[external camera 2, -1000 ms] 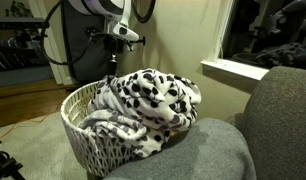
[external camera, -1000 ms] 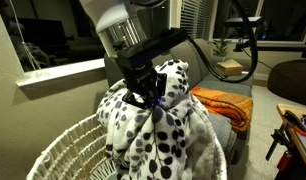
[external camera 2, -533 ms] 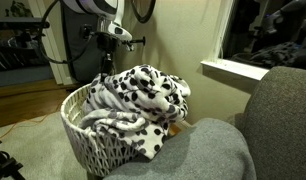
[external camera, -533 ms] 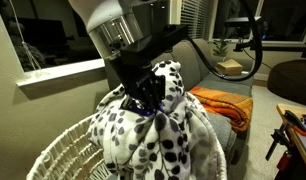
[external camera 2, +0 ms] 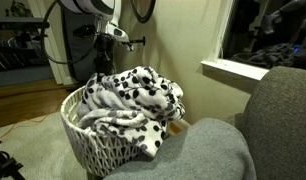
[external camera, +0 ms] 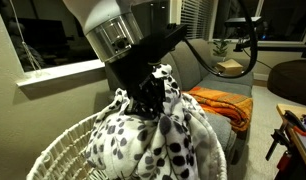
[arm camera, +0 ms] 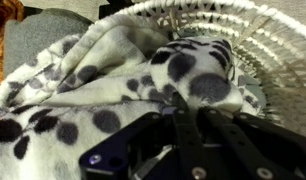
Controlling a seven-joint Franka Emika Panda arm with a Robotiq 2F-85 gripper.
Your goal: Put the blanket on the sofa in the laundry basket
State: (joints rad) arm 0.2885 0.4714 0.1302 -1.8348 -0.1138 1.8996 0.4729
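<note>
The gripper [external camera: 148, 98] is clamped shut on a bunched fold of the blanket [external camera: 165, 140], which rises to a peak at the jaws. The rest of the blanket is heaped in the laundry basket [external camera 2: 93, 150], with one edge hanging over the rim on the side facing the sofa [external camera 2: 258, 130]. The basket stands just beside the sofa. An orange blanket [external camera: 225, 104] lies on the seat.
</note>
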